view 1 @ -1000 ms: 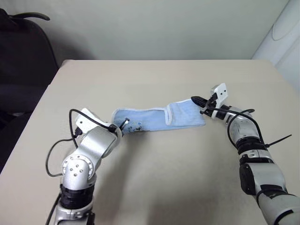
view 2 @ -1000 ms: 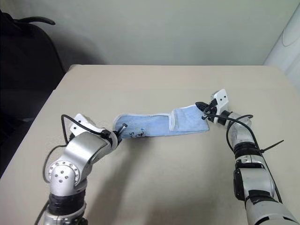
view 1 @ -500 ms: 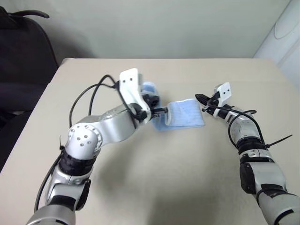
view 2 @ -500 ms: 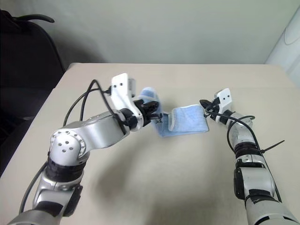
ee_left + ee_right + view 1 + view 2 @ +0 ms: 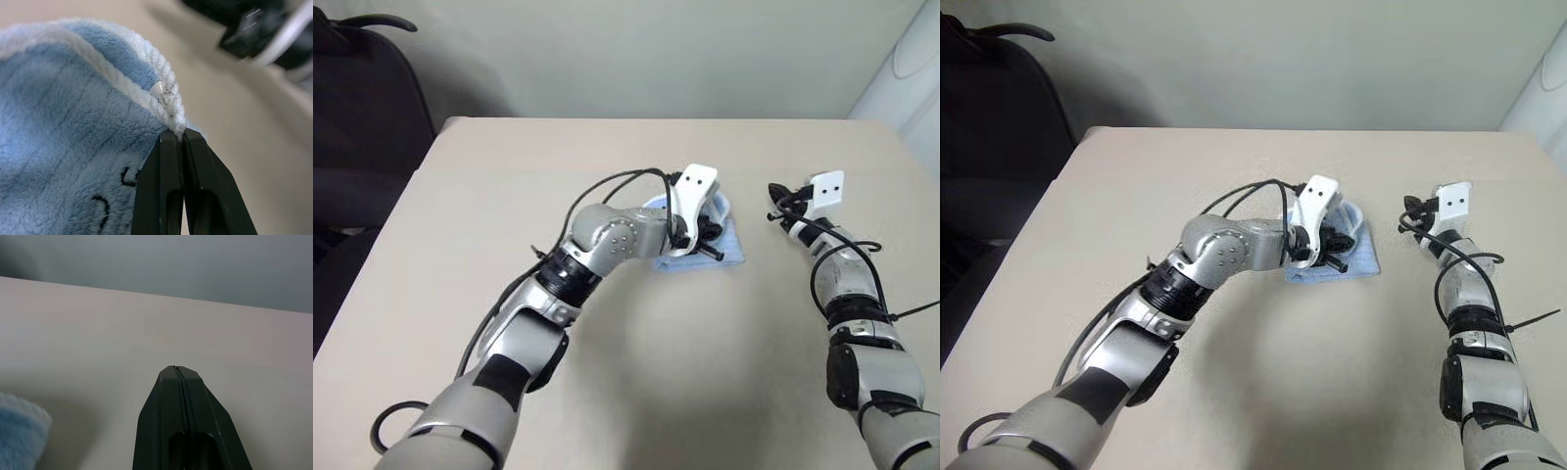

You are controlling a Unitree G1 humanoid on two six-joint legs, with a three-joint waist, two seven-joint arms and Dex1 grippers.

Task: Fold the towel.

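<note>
The light-blue towel (image 5: 732, 247) lies doubled over in a small heap at the middle of the beige table (image 5: 509, 196). My left gripper (image 5: 709, 241) reaches across from the left and hangs just over the heap. In the left wrist view, my left gripper (image 5: 178, 135) is shut on the towel's (image 5: 63, 122) white stitched edge, beside a small dark printed mark. My right gripper (image 5: 775, 200) is to the right of the towel and apart from it. It is shut with nothing in it (image 5: 177, 368), and a corner of the towel (image 5: 19, 435) shows beside it.
A black chair (image 5: 362, 108) stands off the table's left edge. A white rounded object (image 5: 913, 69) is at the far right corner. A pale wall runs behind the table's far edge. Bare tabletop stretches around the towel on every side.
My left gripper has swung the towel's left end up and over to the right, onto the right half. My right gripper has drawn off to the right, away from the towel.
</note>
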